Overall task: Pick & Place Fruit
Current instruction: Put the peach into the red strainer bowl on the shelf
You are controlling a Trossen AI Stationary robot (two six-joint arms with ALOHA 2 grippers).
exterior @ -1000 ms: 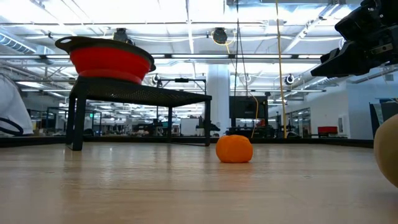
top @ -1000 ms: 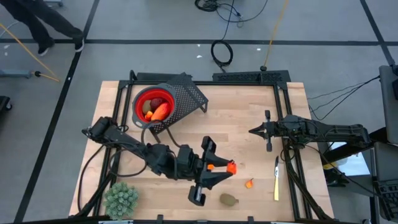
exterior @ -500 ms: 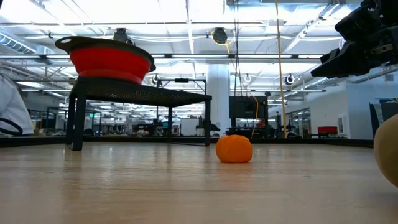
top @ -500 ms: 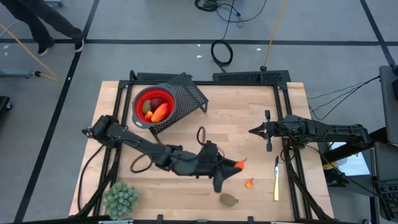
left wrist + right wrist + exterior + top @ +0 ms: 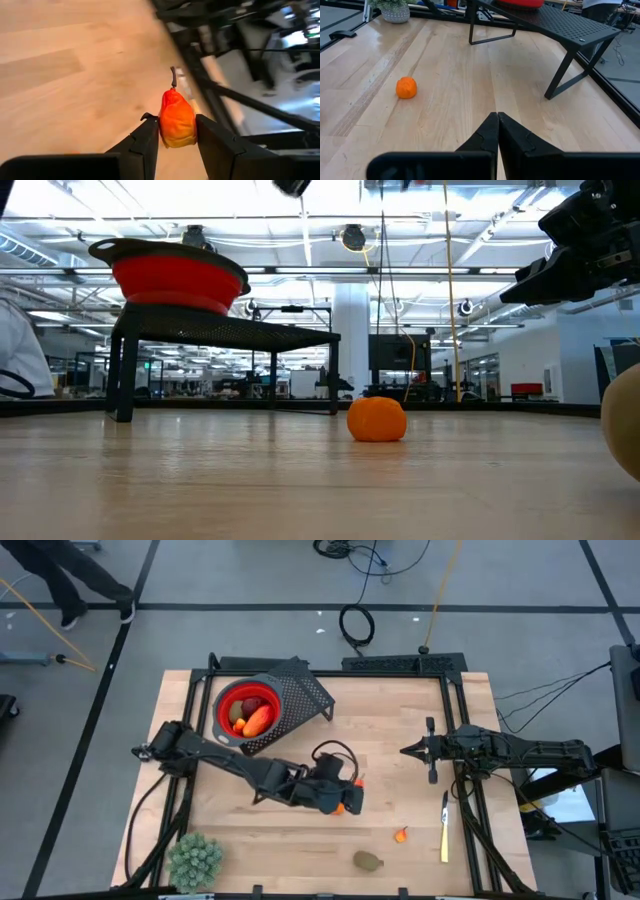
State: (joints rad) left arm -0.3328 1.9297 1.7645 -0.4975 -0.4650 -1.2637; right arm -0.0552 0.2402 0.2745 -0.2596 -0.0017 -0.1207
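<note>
Brownish-green oval fruit (image 5: pixel 627 423) cut off by low view's edge, right of small orange ball (image 5: pixel 377 420). Contents of red collapsible bowl (image 5: pixel 175 277) on black mesh stand (image 5: pixel 225 332) hidden there by its rim.

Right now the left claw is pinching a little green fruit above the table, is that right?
Not green: the left wrist view shows the left claw pinching a red-orange fruit above the table.

Closed right gripper (image 5: pixel 497 131) over wooden table (image 5: pixel 445 95); orange fruit (image 5: pixel 406 88), perhaps a mandarin, nearby.
</note>
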